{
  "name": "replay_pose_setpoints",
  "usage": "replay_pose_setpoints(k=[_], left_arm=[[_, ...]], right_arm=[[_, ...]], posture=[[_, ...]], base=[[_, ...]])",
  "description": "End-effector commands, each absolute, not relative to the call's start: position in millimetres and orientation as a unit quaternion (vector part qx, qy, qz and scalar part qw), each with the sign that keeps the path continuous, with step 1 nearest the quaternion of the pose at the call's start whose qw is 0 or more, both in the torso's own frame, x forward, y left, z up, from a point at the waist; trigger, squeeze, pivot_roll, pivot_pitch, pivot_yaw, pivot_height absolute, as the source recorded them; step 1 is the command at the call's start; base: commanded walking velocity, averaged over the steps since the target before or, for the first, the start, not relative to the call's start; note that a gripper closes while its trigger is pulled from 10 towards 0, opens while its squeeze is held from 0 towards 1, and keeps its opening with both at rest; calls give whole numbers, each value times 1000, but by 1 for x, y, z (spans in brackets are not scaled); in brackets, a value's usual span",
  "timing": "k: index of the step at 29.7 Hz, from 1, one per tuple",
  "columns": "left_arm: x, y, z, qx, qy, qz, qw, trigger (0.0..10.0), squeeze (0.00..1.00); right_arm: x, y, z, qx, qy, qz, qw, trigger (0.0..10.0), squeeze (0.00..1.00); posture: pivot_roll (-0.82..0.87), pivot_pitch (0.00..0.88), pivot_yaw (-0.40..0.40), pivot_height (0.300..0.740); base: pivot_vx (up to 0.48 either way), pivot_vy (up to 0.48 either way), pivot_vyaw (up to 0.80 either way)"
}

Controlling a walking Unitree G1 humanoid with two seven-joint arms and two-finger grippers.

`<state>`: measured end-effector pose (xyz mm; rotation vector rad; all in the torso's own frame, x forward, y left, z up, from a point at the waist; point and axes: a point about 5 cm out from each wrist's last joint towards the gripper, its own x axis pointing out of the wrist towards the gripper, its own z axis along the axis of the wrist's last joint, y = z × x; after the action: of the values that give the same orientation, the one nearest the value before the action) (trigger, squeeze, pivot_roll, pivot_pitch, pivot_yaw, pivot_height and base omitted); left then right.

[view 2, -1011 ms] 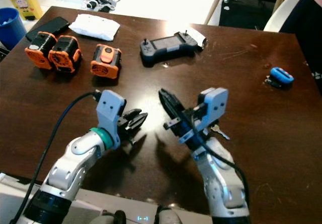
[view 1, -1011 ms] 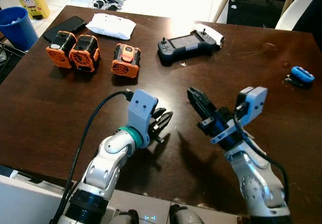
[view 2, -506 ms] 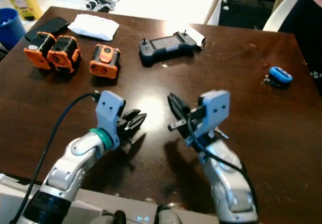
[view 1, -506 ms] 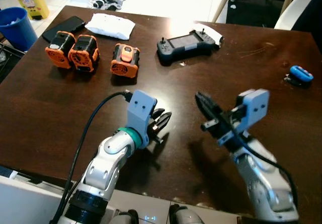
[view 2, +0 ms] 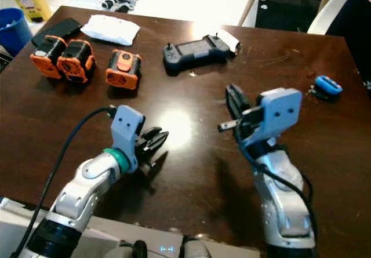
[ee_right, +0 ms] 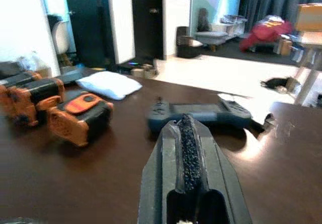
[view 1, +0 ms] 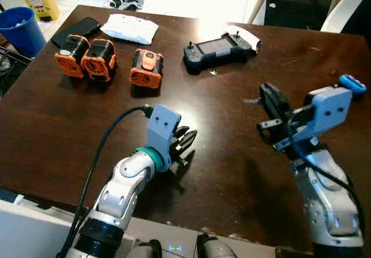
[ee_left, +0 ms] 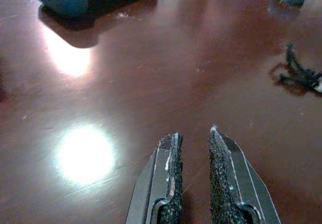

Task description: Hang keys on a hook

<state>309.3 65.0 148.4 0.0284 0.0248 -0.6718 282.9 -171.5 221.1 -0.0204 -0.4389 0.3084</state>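
My right gripper (view 1: 266, 93) hovers with fingers pressed together, empty; the left gripper (view 1: 186, 141) is narrowly parted. The keys (ee_left: 301, 75), I think, lie on the surface (view 1: 226, 171), right of the left wrist frame. I'd open wide and descend squarely.

We can't ID the small dark tangle (ee_left: 301, 76) on the bench (ee_left: 151, 83), too blurry; blue bin (view 1: 18, 31) cut by frame edge.

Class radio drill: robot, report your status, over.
Left gripper low over table, jaws slightly apart, empty. Right gripper high above table, jaws shut, empty. Small dark bundle, likely the keys, lying on table, ungrasped.
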Motion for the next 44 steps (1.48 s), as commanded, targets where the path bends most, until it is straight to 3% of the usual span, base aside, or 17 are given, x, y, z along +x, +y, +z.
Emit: replay_pose_setpoints(k=[1,2,4,6,8,9,11,14,16,22,23,27,44], left_arm=[[308,65,142,9,27,-331,943,10000,0],[308,64,138,32,31,-329,943,10000,0],[307,65,142,18,27,-335,942,10000,0],[307,64,142,12,27,-334,942,10000,0],[307,63,138,17,32,-329,944,10000,0],[307,64,138,23,29,-333,942,10000,0],[307,66,140,18,27,-335,942,10000,0],[308,67,136,11,36,-322,946,10000,0],[307,68,138,21,30,-328,944,10000,0],[307,67,133,36,37,-321,946,10000,0],[307,68,135,28,34,-324,945,10000,0],[306,67,134,21,35,-326,944,10000,0],[307,68,135,27,25,-321,946,10000,0]], right_arm=[[284,-175,211,-33,-194,151,969,10000,0],[279,-171,205,-39,-189,173,966,10000,0],[273,-166,246,71,-269,165,946,10000,0],[281,-173,229,38,-236,148,960,10000,0],[288,-182,188,-54,-155,130,978,10000,0],[285,-176,203,19,-188,131,973,10000,0],[283,-174,209,29,-202,132,970,10000,0],[294,-189,162,-113,-99,91,984,10000,0],[286,-173,207,11,-193,127,973,10000,0],[282,-169,197,-2,-184,157,970,10000,0],[281,-168,207,44,-204,153,966,10000,0],[288,-179,190,-5,-170,121,978,10000,0],[286,-171,186,-5,-168,138,976,10000,0]], posture=[[-199,172,88,740],[-152,179,90,740],[-193,169,81,740],[-195,174,83,740],[-156,177,87,740],[-171,172,79,740],[-191,170,80,740],[-177,176,83,740],[-184,170,83,740],[-151,175,84,740],[-181,166,78,740],[-176,166,78,740],[-178,157,77,740]], base=[[0,0,0],[0,0,0],[0,0,0],[0,0,0],[0,0,0],[0,0,0],[0,0,0],[0,0,0],[0,0,0],[0,0,0],[0,0,0],[0,0,0],[0,0,0]])
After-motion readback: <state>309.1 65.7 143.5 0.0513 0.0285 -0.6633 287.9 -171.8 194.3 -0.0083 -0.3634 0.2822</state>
